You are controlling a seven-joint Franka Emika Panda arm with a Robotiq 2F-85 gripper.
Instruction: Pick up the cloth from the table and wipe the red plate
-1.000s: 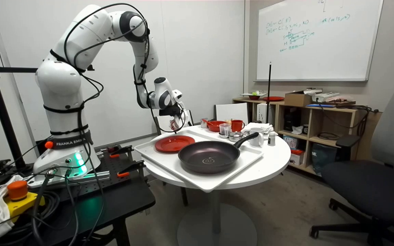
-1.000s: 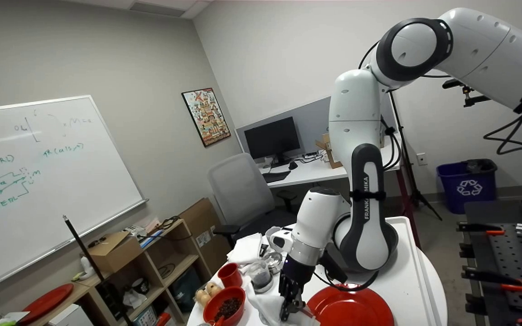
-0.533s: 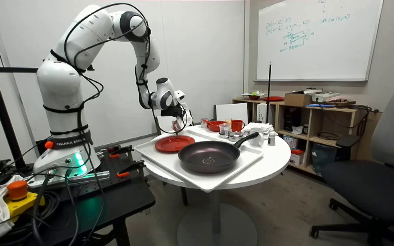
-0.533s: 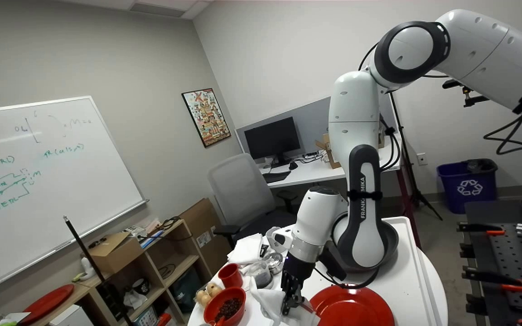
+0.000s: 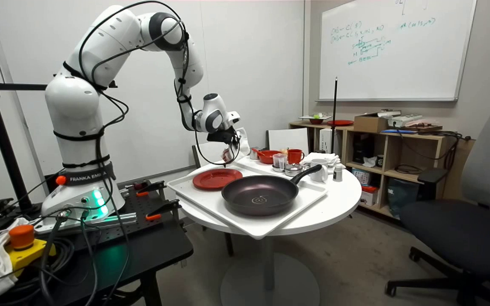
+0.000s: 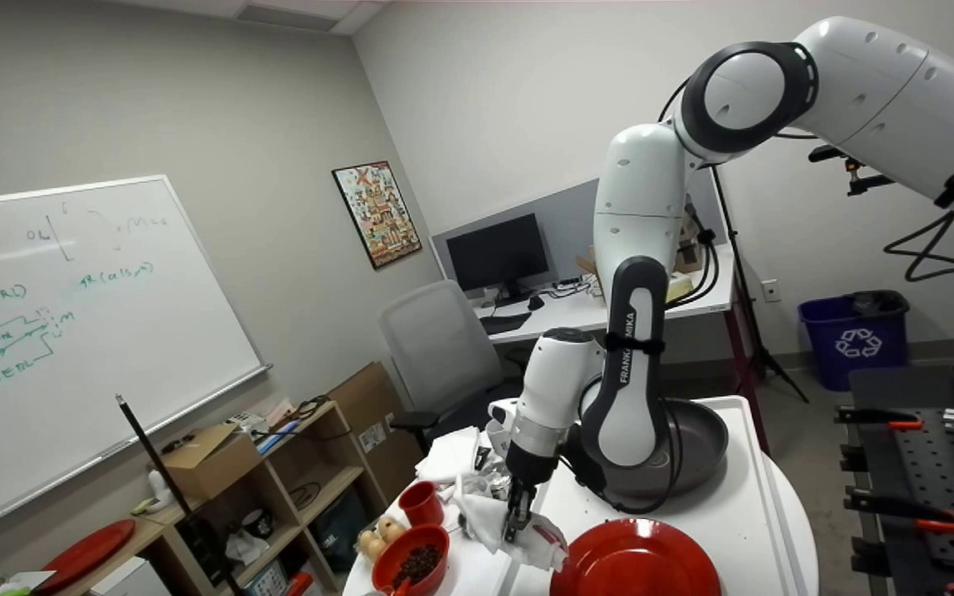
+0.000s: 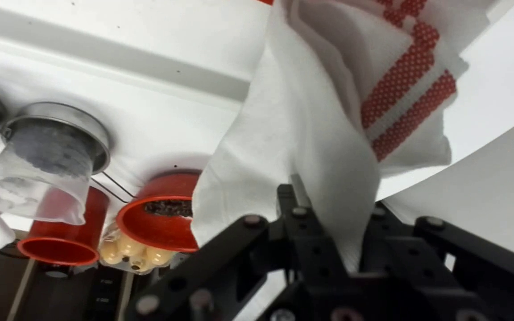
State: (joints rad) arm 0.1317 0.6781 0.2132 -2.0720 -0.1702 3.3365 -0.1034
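Note:
My gripper [image 7: 335,209] is shut on the white cloth [image 7: 301,129] with red stripes in the wrist view; its folds hang past the fingers. In both exterior views the gripper [image 5: 230,146] [image 6: 518,526] holds the cloth [image 5: 242,144] [image 6: 484,520] above the white tray, beside the red plate [image 5: 217,179] [image 6: 638,559]. The cloth's lower corner overlaps the plate's edge in an exterior view; I cannot tell whether they touch. Only a sliver of the plate [image 7: 266,2] shows in the wrist view. The round white table [image 5: 343,204] stands under everything.
The dark pan [image 5: 260,195] sits on the white tray [image 5: 209,206] by the plate. A red bowl [image 6: 427,546], a red cup [image 6: 421,503], metal and clear cups [image 7: 56,147], a white mug [image 5: 319,171] and egg-like items [image 6: 378,538] stand behind the tray.
My gripper and the cloth have moved away from the robot's base and the red plate. The plate and pan have not moved.

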